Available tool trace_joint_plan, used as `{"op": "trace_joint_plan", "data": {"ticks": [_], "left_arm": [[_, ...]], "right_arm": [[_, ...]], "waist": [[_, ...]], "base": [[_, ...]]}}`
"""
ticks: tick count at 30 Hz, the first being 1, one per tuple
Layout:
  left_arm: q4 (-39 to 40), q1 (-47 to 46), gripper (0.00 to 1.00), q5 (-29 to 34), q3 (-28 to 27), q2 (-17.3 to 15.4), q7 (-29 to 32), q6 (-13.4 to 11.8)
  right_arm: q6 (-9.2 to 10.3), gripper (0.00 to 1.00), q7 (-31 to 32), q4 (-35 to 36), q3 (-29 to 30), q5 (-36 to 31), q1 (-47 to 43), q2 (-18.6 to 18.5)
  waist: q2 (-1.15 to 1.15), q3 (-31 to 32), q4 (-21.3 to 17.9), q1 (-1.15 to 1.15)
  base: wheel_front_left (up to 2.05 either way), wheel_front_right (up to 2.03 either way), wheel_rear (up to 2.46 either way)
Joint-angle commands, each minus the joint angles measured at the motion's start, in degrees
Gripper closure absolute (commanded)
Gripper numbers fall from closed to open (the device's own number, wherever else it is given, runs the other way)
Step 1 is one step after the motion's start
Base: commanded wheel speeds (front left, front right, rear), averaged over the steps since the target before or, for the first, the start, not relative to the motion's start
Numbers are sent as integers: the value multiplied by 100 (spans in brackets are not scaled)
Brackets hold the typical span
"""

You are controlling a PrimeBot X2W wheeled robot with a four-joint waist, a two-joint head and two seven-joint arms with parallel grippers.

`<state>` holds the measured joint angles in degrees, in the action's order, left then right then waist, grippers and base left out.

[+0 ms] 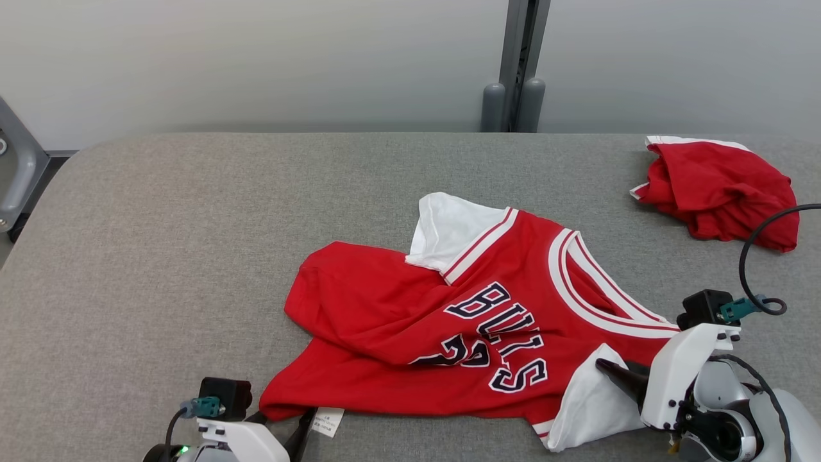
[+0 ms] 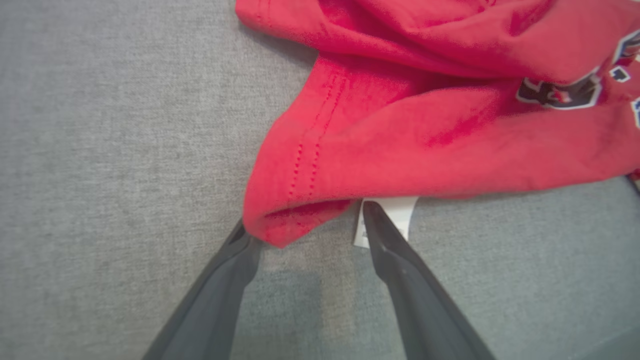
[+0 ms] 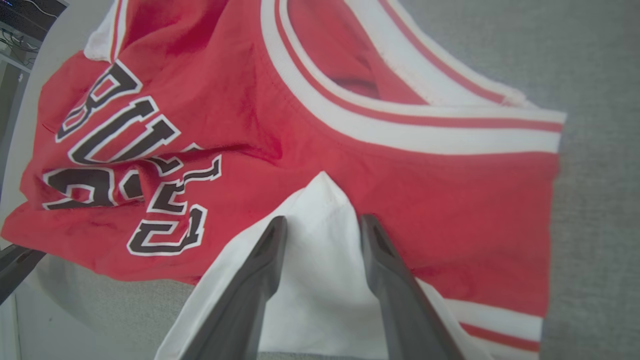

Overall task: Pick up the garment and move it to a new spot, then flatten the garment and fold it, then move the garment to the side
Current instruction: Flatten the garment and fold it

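A red garment point(image 1: 397, 321) with white sleeves, striped trim and dark lettering lies crumpled on the grey table point(image 1: 160, 256). My left gripper point(image 1: 282, 425) is at its near left hem corner. In the left wrist view the left gripper point(image 2: 306, 222) is open, with the red hem corner point(image 2: 280, 220) and a white label point(image 2: 397, 210) between its fingers. My right gripper point(image 1: 619, 378) is at the near right, over the white sleeve point(image 1: 593, 404). Seen from the right wrist, the right gripper point(image 3: 322, 221) has its fingers apart on either side of a raised fold of that sleeve point(image 3: 320, 280).
A second red and white cloth point(image 1: 718, 192) lies bunched at the table's far right. A black cable point(image 1: 747, 256) loops above my right wrist. A grey post point(image 1: 513, 96) stands behind the table, and a metal frame point(image 1: 19, 167) at the far left edge.
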<state>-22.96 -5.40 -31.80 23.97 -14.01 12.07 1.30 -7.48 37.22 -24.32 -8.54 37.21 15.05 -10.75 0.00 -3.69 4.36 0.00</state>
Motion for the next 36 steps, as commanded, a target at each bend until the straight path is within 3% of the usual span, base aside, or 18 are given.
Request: {"op": "trace_joint_plan", "data": {"ticks": [1,4,5,8,9,10,12,15,27,36], "left_arm": [[-34,-155,0,-9,0,-27,-26,34],[-125,-173,0,-40,31,-2,-39,74],[-125,-173,0,-40,31,-2,-39,74],[-194,-250,0,-63,45,19,-49,126],[-219,-265,0,-68,53,24,-53,128],[-243,-267,6,-79,56,26,-63,145],[-289,-262,35,-103,66,31,-71,169],[-310,-301,100,-125,66,30,-146,199],[-303,-216,100,-186,71,-32,-225,194],[16,8,100,-196,7,-192,-247,16]], "right_arm": [[-4,29,-34,-1,17,-31,34,6],[-4,51,-67,-57,28,-51,50,23],[-4,51,-67,-57,28,-51,50,23],[-4,69,-98,-137,22,-58,73,38],[-4,93,-102,-162,14,-51,77,41],[-4,100,-115,-175,5,-44,81,44],[-4,100,-144,-191,-17,-26,88,50],[-4,100,-243,-159,-39,-42,108,20],[-4,100,-638,371,-32,163,-77,-74],[-4,100,-1420,1577,150,297,-694,-289]], "waist": [[0,-17,3,0],[0,-41,8,0],[0,-41,8,0],[0,-60,9,0],[0,-64,8,0],[0,-65,6,0],[0,-59,-1,0],[0,-48,-15,0],[0,109,-48,0],[0,230,-107,0]], "base": [[0,0,0],[0,0,0],[0,0,0],[0,0,0],[0,0,0],[0,0,0],[0,0,0],[0,0,0],[0,0,0],[0,0,0]]}}
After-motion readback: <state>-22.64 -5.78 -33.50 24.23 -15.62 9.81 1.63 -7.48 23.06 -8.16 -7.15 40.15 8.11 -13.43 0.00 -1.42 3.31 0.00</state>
